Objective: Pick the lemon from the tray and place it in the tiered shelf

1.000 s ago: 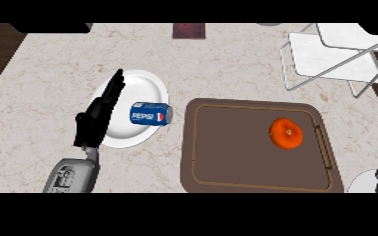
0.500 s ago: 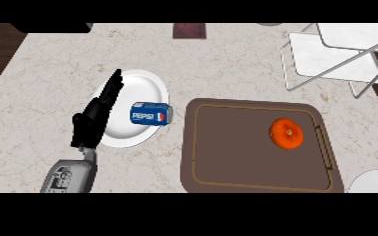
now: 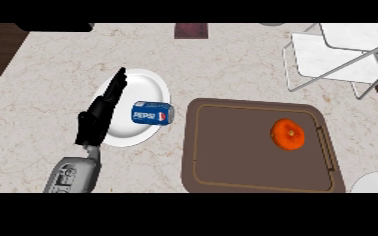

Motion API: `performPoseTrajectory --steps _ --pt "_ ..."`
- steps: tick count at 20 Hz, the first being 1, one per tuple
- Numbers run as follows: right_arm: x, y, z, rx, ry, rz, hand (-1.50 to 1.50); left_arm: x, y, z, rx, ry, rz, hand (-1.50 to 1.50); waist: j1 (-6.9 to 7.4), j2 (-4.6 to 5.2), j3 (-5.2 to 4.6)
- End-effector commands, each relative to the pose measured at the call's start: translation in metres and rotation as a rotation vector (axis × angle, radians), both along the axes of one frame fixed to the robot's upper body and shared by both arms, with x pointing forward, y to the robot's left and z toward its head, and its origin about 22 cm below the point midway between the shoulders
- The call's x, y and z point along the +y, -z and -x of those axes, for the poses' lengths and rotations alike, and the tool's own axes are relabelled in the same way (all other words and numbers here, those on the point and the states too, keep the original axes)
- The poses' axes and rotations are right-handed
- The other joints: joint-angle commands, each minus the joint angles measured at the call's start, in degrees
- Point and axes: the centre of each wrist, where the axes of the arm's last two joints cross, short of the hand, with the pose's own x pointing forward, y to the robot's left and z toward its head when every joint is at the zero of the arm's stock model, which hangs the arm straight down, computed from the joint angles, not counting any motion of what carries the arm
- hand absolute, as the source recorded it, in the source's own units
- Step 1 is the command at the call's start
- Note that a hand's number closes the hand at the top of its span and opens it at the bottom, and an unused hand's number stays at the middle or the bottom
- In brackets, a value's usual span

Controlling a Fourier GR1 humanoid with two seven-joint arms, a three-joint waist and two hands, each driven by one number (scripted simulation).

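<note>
An orange round fruit [image 3: 288,133] lies on the right side of a brown tray [image 3: 221,155], nothing touching it. The white tiered shelf [image 3: 332,55] stands at the back right of the counter. My left hand [image 3: 100,115] is open, its straight fingers pointing up over the left part of a white plate [image 3: 151,82], well left of the tray. The right hand does not show.
A blue Pepsi can [image 3: 152,113] lies on its side at the plate's right rim, close to the tray's left edge. A dark red item [image 3: 192,30] sits at the counter's back edge. A white rim [image 3: 365,184] shows at the lower right corner.
</note>
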Motion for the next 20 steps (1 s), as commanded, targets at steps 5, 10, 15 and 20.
performPoseTrajectory --steps 5,10,15,20 --pt "-0.034 0.008 -0.004 -0.193 -0.126 -0.240 1.50 0.003 -0.007 0.007 0.004 0.007 -0.004 0.00 -0.28 -0.18 0.05" --pt "-0.056 0.029 -0.012 -0.170 -0.140 -0.234 1.50 0.022 -0.010 0.008 0.016 0.002 -0.015 0.00 -0.35 -0.22 0.02" --pt "-0.057 0.036 -0.036 -0.192 -0.140 -0.242 1.50 0.003 0.009 0.002 0.004 -0.014 0.015 0.00 -0.19 -0.05 0.00" --pt "-0.081 0.059 -0.026 -0.084 0.169 -0.179 -1.50 0.002 0.000 0.002 0.027 0.005 0.015 0.00 -0.72 -0.24 -0.04"
